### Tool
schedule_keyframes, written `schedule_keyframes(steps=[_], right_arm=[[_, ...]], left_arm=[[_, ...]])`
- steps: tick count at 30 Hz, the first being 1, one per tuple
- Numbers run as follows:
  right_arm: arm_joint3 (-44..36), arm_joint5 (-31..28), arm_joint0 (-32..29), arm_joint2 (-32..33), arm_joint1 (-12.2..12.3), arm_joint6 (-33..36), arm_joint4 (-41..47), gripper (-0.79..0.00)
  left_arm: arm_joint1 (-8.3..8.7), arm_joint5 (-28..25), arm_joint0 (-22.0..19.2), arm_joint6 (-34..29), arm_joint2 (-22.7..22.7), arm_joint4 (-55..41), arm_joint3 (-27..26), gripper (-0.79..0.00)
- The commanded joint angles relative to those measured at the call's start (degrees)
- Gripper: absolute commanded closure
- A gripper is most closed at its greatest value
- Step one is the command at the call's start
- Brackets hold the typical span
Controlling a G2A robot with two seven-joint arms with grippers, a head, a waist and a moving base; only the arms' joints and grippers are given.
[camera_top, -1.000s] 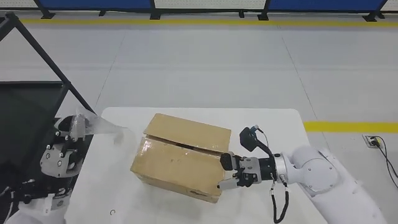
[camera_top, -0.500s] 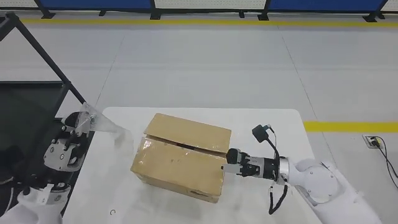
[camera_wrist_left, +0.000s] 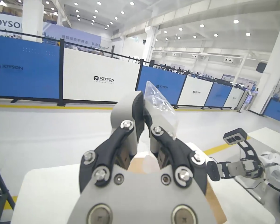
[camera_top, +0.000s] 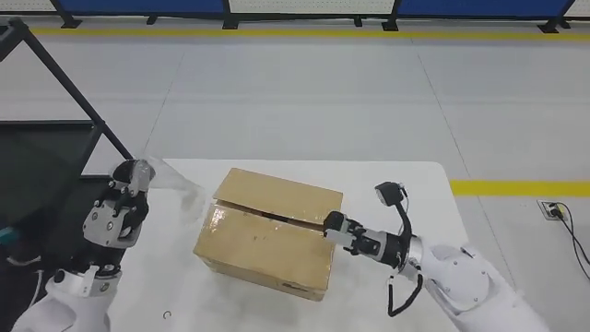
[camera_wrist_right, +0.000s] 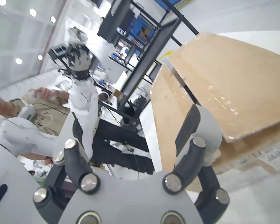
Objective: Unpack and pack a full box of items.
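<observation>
Left gripper (camera_wrist_left: pixel 144 114) is clamped on a clear plastic pouch (camera_wrist_left: pixel 160 108). Over the last second it swung in from past the table (camera_top: pixel 396 180) edge, so the pouch now trails just ahead of its fingers, toward the box (camera_top: pixel 267 240). Right gripper (camera_wrist_right: pixel 134 130) is spread and holds nothing. It moved from the box's lower end corner up to the seam between the top flaps, and one finger now sits against the box end. The flaps are nearly shut, with a slight gap. We think right goes for the flap next so left can drop the pouch in.
</observation>
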Motion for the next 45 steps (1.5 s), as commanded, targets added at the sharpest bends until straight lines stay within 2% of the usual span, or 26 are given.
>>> schedule_keyframes(steps=[1, 3, 6, 13, 16, 22, 28, 36, 39, 41, 42, 45], right_arm=[[0.4, -1.5, -0.1, -1.1, -0.8, -1.6, 6.0, -0.785], [1.9, -2.8, 0.5, -2.1, -1.3, 0.8, 11.1, -0.785], [1.9, -2.8, 0.5, -2.1, -1.3, 0.8, 11.1, -0.785], [1.8, -2.6, 0.3, -2.1, -1.3, 0.7, 11.1, -0.785], [0.9, -0.2, -0.5, -3.0, -1.8, -0.4, 11.7, -0.785], [3.4, 2.5, 2.1, -7.2, -4.2, -1.6, 16.8, -0.785], [6.8, 0.1, 4.0, -10.2, -6.7, -1.0, 23.3, -0.785], [11.9, -2.8, 6.4, -12.5, -9.6, -0.3, 27.7, -0.785], [13.4, -4.3, 7.0, -13.1, -10.6, -0.3, 28.4, -0.720], [14.2, -5.5, 7.3, -13.2, -11.2, -0.1, 28.9, -0.425], [14.5, -6.1, 7.4, -13.2, -11.4, 0.1, 29.0, -0.366], [15.3, -6.9, 7.7, -13.0, -12.0, 0.7, 29.1, -0.323]], left_arm=[[-0.25, 3.6, -1.0, 0.4, 3.3, -0.4, 0.2, 0.000], [-0.56, 7.0, -2.0, 0.7, 6.3, -1.6, 0.4, 0.000], [-1.03, 12.1, -2.7, 0.5, 9.6, -5.4, 0.5, 0.000], [-1.03, 12.1, -2.7, 0.5, 9.6, -5.4, 0.5, 0.000], [-1.08, 12.2, -2.6, 0.8, 10.0, -5.9, 0.3, 0.000], [-1.82, 17.1, -6.3, 3.9, 16.5, -5.2, 1.1, 0.000], [-2.56, 19.2, -8.8, 6.7, 22.3, -3.9, 3.5, 0.000], [-3.24, 20.3, -9.9, 7.7, 26.4, -4.1, 4.5, 0.000], [-3.43, 20.6, -10.0, 8.0, 27.1, -4.0, 4.6, 0.000], [-3.52, 20.7, -10.1, 8.1, 27.4, -3.9, 4.7, 0.000], [-3.55, 20.6, -10.1, 8.1, 27.4, -3.8, 4.8, 0.000], [-3.64, 20.5, -10.1, 8.2, 27.3, -3.8, 5.3, 0.000]])
